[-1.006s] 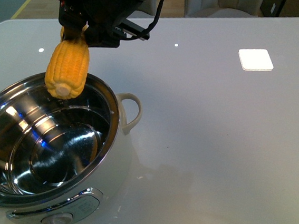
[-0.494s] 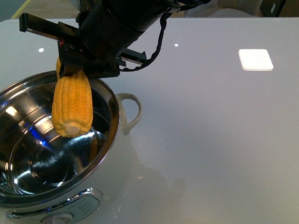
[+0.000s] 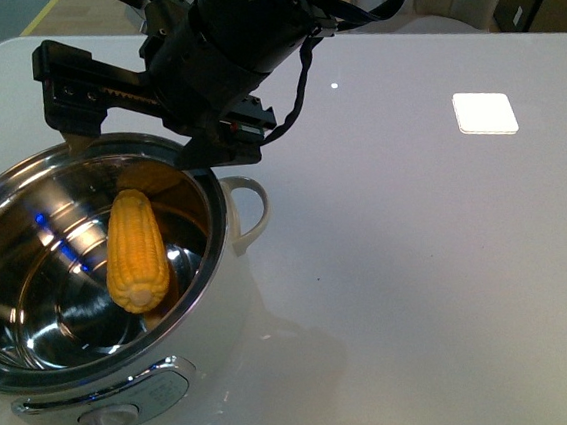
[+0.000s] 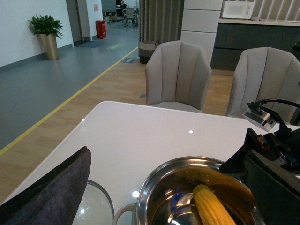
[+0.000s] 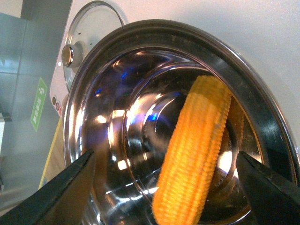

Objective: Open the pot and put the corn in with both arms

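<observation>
Now corn cob (image 3: 135,252) leans inside pot (image 3: 206,195), long axis toward the front panel, directly below spread, empty right gripper (image 3: 128,112).

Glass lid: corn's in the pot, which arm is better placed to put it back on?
Probably left. The glass lid lies on the table right by the left wrist camera, on the pot's far side from the right gripper, which hangs open over the rim above the corn.
</observation>
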You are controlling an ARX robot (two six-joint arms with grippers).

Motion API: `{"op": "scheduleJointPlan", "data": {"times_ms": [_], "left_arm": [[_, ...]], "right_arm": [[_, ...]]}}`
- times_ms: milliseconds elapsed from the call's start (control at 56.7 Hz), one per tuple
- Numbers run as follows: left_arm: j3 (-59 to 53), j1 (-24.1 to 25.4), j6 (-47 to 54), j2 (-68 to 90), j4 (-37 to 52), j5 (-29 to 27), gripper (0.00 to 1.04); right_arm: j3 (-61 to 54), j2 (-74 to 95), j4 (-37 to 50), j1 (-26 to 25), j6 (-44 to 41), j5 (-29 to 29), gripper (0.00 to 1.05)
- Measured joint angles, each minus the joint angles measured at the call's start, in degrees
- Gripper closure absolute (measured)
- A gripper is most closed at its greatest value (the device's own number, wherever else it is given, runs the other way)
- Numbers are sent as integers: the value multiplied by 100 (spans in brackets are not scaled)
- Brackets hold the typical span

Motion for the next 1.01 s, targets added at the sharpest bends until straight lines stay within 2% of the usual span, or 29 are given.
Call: {"op": "scheduleJointPlan", "data": {"times_ms": [141, 229, 370, 547, 635, 670, 776, 1006], "left_arm": [[0, 0, 0, 0, 0, 0, 7], [0, 0, 0, 0, 0, 0, 7], [0, 0, 0, 0, 0, 0, 7], [0, 0, 0, 0, 0, 0, 7], [0, 0, 0, 0, 0, 0, 7], [0, 0, 0, 0, 0, 0, 7], [0, 0, 0, 0, 0, 0, 7], [0, 0, 0, 0, 0, 0, 7]], "right_arm": [[-111, -39, 273, -162, 238, 17, 9], [-326, -181, 573, -455, 501, 63, 9], [-1005, -791, 1392, -1200, 1161, 284, 9], [-1766, -1615, 1912, -1937, 1480, 577, 9], [-2225, -2052, 2006, -2197, 1370, 977, 9], [-2516, -2308, 2068, -2341, 1176, 1373, 9], [-3198, -2896, 2308, -2651, 734, 2081, 9], [-4614, -4638, 2452, -3248, -44, 2855, 9]]}}
